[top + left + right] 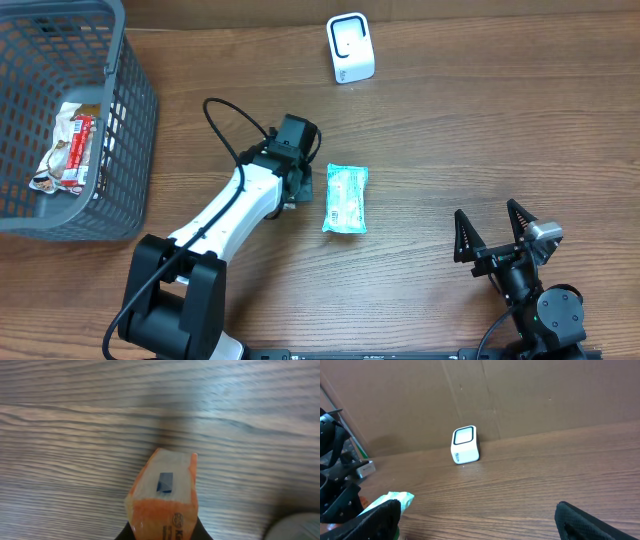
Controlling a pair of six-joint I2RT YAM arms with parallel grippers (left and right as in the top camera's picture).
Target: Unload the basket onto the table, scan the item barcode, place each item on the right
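Gripping an orange-edged packet [162, 492], my left pincer [299, 183] is clamped shut on it over the table [450, 130], just beside a teal packet [345, 199] lying flat. My right pincer [488, 222] stands wide open and empty near the front edge. The white scanner [350, 48] sits well apart, at the far side.

One grey basket [135, 115] at far left holding two wrapped snacks [70, 150]; one white scanner [350, 48] far; one pale green packet [346, 199] mid-table; one orange packet [165, 495]
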